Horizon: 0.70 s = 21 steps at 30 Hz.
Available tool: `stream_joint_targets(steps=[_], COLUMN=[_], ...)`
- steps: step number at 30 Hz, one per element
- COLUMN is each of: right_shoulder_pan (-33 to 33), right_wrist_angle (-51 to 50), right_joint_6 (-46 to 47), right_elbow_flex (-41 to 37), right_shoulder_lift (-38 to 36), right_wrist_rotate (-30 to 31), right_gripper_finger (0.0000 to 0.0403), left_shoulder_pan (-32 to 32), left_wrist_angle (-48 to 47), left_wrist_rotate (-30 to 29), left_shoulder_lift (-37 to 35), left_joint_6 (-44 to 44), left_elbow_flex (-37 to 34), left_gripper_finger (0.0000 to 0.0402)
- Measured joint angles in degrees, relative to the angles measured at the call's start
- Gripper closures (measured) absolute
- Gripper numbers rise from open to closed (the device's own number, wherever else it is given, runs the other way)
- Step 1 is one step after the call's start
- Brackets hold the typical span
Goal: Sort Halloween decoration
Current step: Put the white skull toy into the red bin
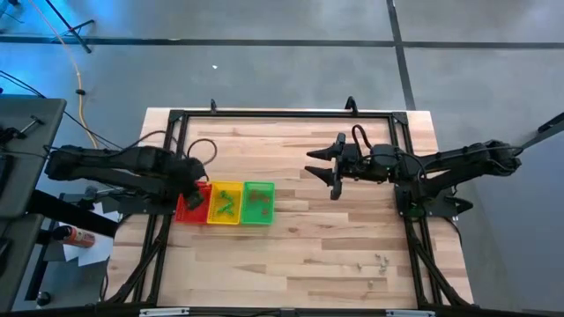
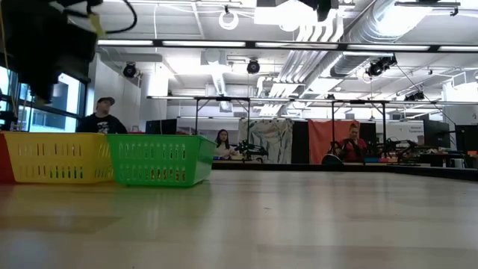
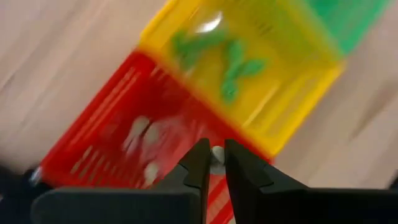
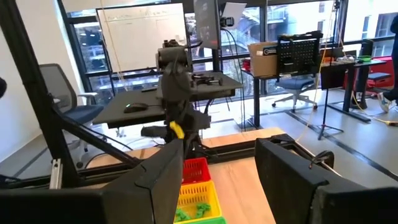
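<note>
Left gripper (image 3: 213, 163) over the red tray (image 3: 99, 137), fingers nearly shut, pinching a pale grey trinket (image 3: 217, 154); yellow tray (image 3: 280, 106) wall just beyond. Right gripper (image 1: 328, 167) well apart, fingers spread wide, empty, above bare tabletop (image 1: 308, 255). More trinkets (image 1: 377, 261) near the tabletop's front edge.

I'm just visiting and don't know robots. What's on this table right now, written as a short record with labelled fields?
Table: wooden table, two dark arms
Trays: red tray, yellow tray, green tray, side by side in a row
Red tray contents: pale trinkets
Yellow tray contents: green trinkets
Left gripper: above the red tray, pinching a small pale trinket
Right gripper: open, holding nothing, waiting over the table's middle
Unsorted: a few small trinkets near the table's front right
Background: people beyond the table
</note>
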Motion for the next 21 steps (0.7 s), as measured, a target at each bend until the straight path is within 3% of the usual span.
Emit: stream_joint_targets(steps=[4,21], right_shoulder_pan=[0.0,0.0], right_wrist_angle=[0.0,-0.34], right_joint_6=[0.46,3.6], right_elbow_flex=[0.0,0.0], right_shoulder_lift=[-0.02,-0.02], right_wrist_rotate=[0.82,2.03], right_gripper_finger=[0.0208,0.0208], left_shoulder_pan=[-1.16,-2.87], left_wrist_angle=[-4.21,-0.51], left_wrist_rotate=[-0.25,-2.09], left_shoulder_lift=[3.14,9.76], left_joint_6=[-2.2,-1.86], left_elbow_flex=[-0.86,-5.31], left_gripper_finger=[0.0369,0.0369])
